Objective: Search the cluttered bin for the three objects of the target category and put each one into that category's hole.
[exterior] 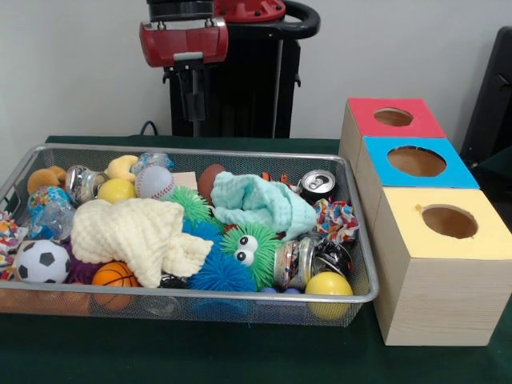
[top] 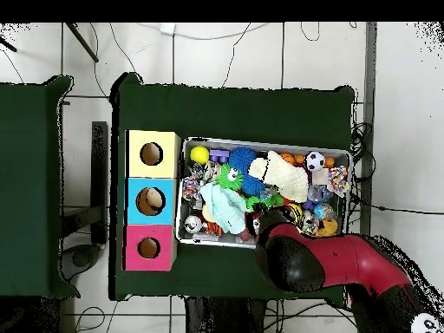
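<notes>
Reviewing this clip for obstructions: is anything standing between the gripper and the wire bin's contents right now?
Nothing visible does. The gripper hangs in open air above the bin's far rim. Inside, though, a cream cloth and a mint cloth lie over some of the clutter.

In the front view, the wide silver wire-mesh basket sits on the green-covered table, with three wooden boxes in a row just beside its right end: the yellow-topped box nearest the camera, the blue-topped box behind it, the red-topped box farthest. Inside the basket, a cream knitted cloth lies left of centre, a black-and-white soccer ball in the near left corner, a yellow ball in the near right corner, and a mint cloth toward the back. The arm's gripper hangs above the basket's far side.
</notes>
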